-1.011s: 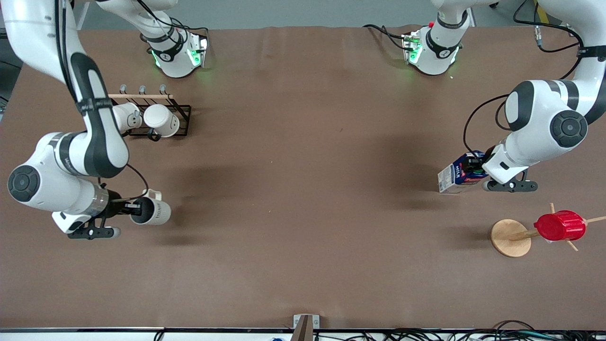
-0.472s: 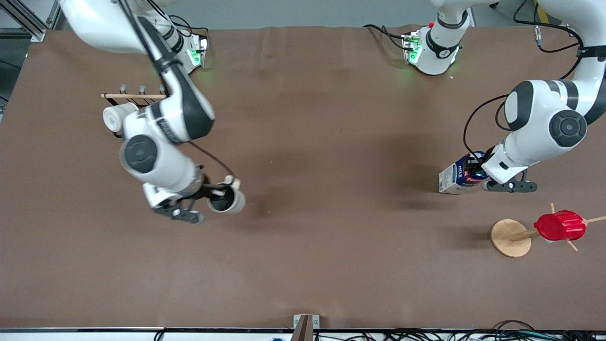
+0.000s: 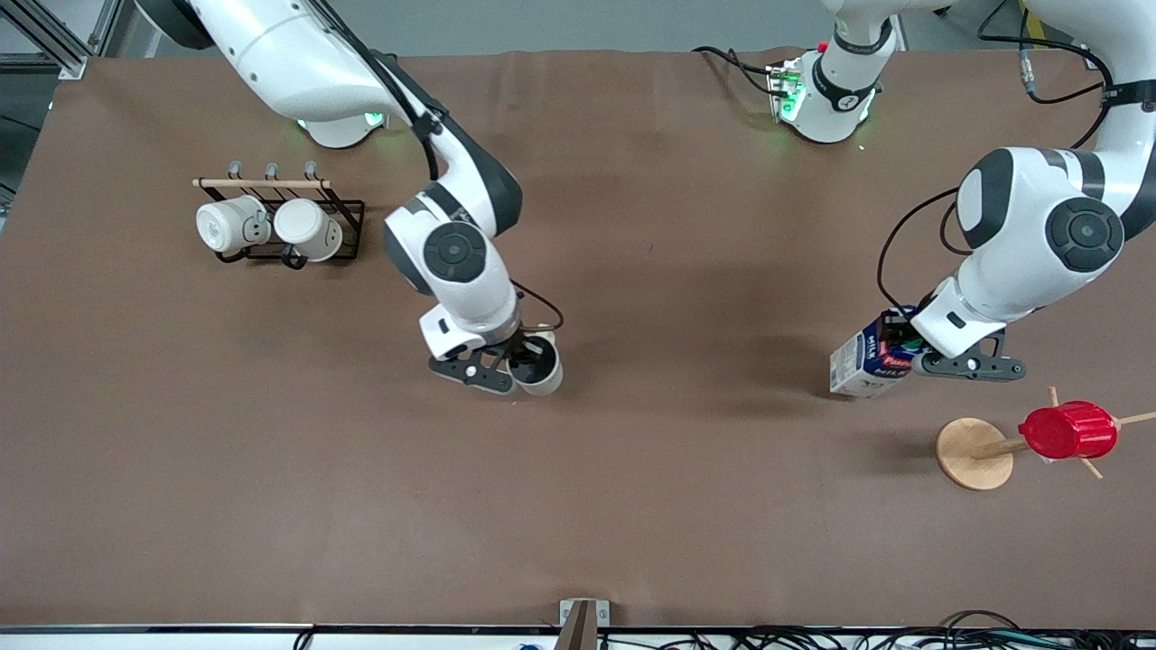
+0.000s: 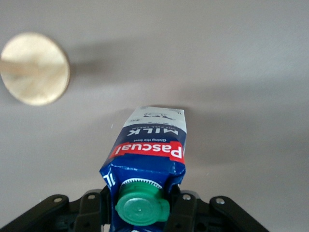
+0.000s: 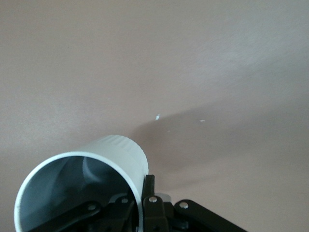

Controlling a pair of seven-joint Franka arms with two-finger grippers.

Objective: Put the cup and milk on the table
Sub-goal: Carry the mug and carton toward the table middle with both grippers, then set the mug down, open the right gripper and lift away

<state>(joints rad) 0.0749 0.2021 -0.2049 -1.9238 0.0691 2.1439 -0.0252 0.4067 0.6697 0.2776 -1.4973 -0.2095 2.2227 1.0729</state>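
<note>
My right gripper (image 3: 519, 361) is shut on the rim of the beige-grey cup (image 3: 540, 367) and holds it over the middle of the brown table (image 3: 632, 506). In the right wrist view the cup (image 5: 91, 179) shows its grey inside, with one finger (image 5: 148, 191) outside its wall and the other inside. My left gripper (image 3: 908, 348) is shut on the top of the blue-and-white milk carton (image 3: 865, 363), held tilted over the table toward the left arm's end. In the left wrist view the milk (image 4: 149, 159) shows its green cap (image 4: 141, 208) between the fingers.
A black wire rack (image 3: 289, 221) with two white mugs (image 3: 230, 226) stands toward the right arm's end. A wooden stand with a round base (image 3: 971, 453) carries a red ribbed cup (image 3: 1068, 431), close to the milk and nearer the front camera.
My right arm has swung the cup from the right arm's end toward the table's middle. My left gripper has shifted slightly with the milk toward the front camera.
</note>
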